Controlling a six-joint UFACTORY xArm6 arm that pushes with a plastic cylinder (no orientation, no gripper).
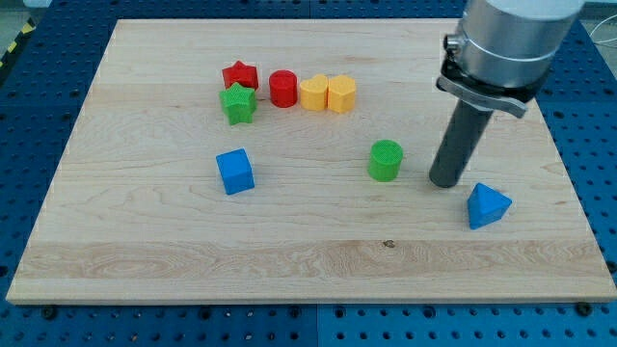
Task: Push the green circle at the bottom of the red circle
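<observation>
No gripper here, only a straight dark rod; nothing held, so open or closed cannot be told. My tip down on the bench, just right of the green circle, apart from it. Blue triangular block near the tip, toward the right edge. Red circle toward the top edge, in a row with the red star, green star and two yellow blocks. Blue cube left of centre. Pale wooden bench over blue perforated plate.
</observation>
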